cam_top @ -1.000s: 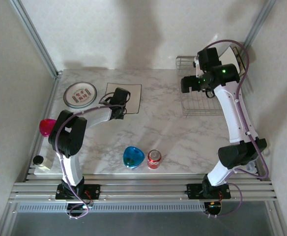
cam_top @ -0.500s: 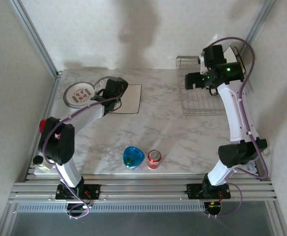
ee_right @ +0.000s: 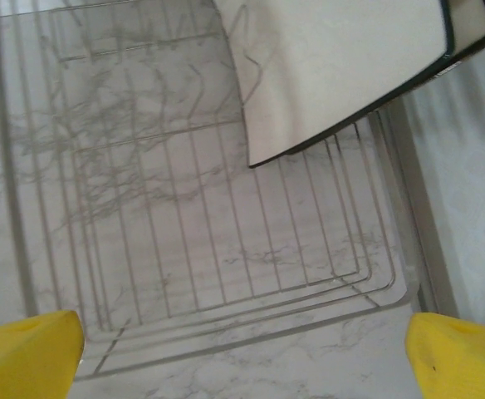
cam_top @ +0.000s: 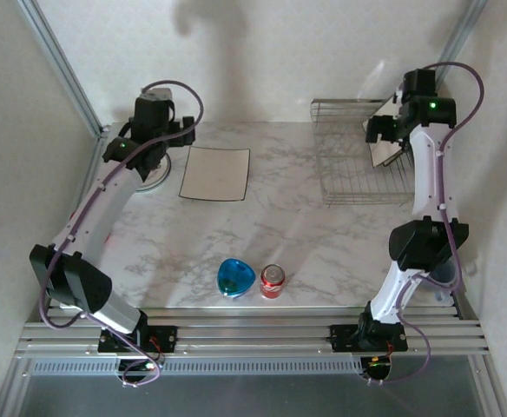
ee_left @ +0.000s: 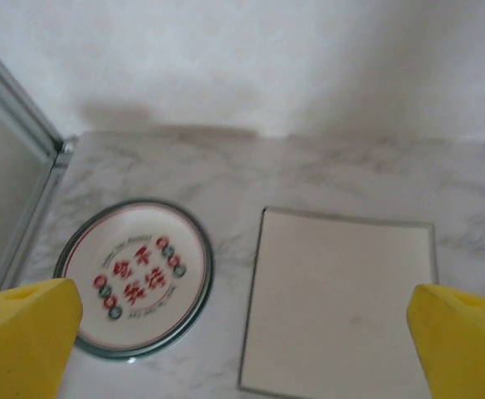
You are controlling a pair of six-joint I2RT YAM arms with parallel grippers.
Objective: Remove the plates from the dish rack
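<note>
A round white plate [ee_left: 134, 278] with red marks and a grey rim lies flat on the marble table, and a square cream plate [ee_left: 342, 303] lies just to its right. My left gripper [ee_left: 242, 349] hovers above both, open and holding nothing. From above, that left gripper [cam_top: 165, 135] sits at the far left corner and its arm covers most of the round plate [cam_top: 156, 179]. The silver wire dish rack [cam_top: 349, 169] stands at the far right. Another square plate [ee_right: 334, 66] leans in its far right corner. My right gripper [ee_right: 242, 362] hangs open above the rack floor.
A glossy blue bowl [cam_top: 235, 278] and a red can [cam_top: 273, 281] stand near the table's front edge. Metal frame posts [cam_top: 62, 69] and white walls close in the back corners. The right wall runs close beside the rack.
My left arm has swung from over the square plate out to the far left corner above the round plate. My right gripper has moved back and right over the rack toward the leaning plate.
</note>
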